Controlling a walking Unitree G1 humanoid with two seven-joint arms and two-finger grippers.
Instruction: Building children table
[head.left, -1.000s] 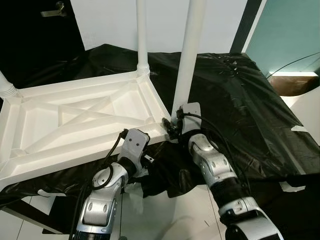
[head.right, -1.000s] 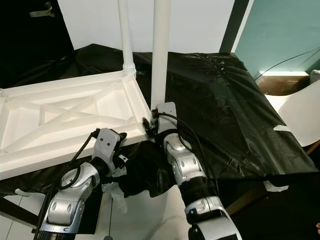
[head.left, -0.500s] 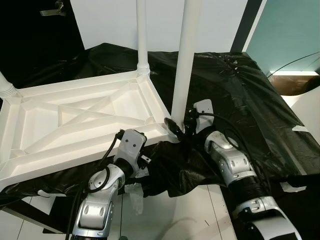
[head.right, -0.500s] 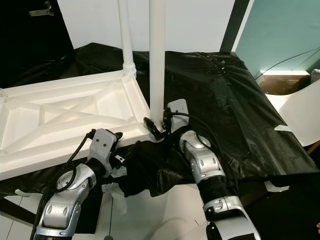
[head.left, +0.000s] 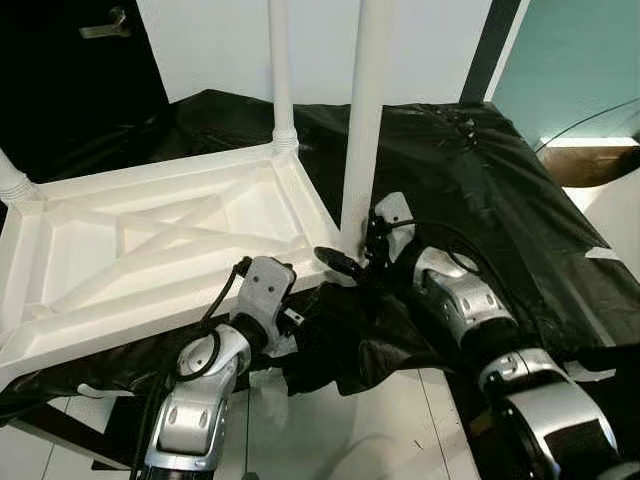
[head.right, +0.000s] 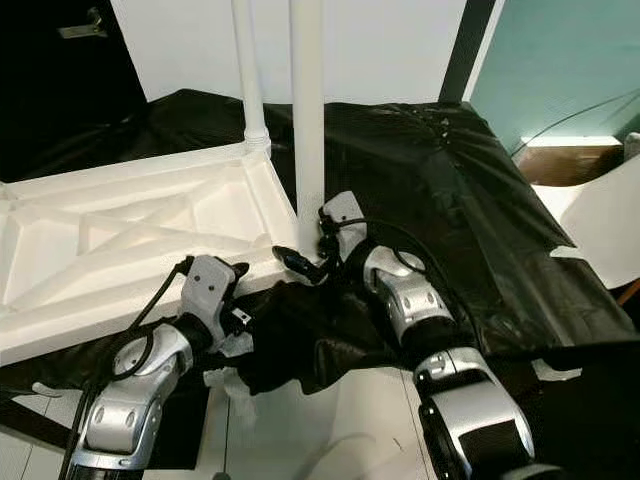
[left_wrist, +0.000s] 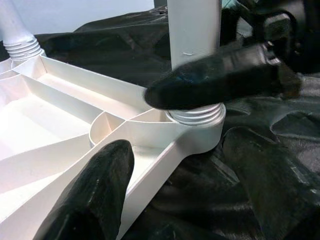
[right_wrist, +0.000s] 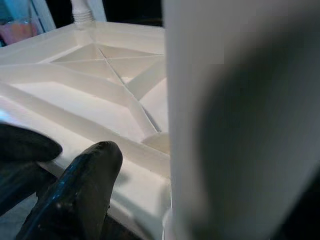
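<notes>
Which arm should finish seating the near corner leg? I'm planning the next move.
Right. The right gripper is already at the base of the near leg, one finger across its threads. The left gripper sits at the tabletop's front edge, better for steadying.

Both silver arms reach forward, elbows bent. The right gripper (head.left: 350, 258) has its fingers parted. The left gripper (head.left: 268, 270) sits lower and nearer, to the left.
</notes>
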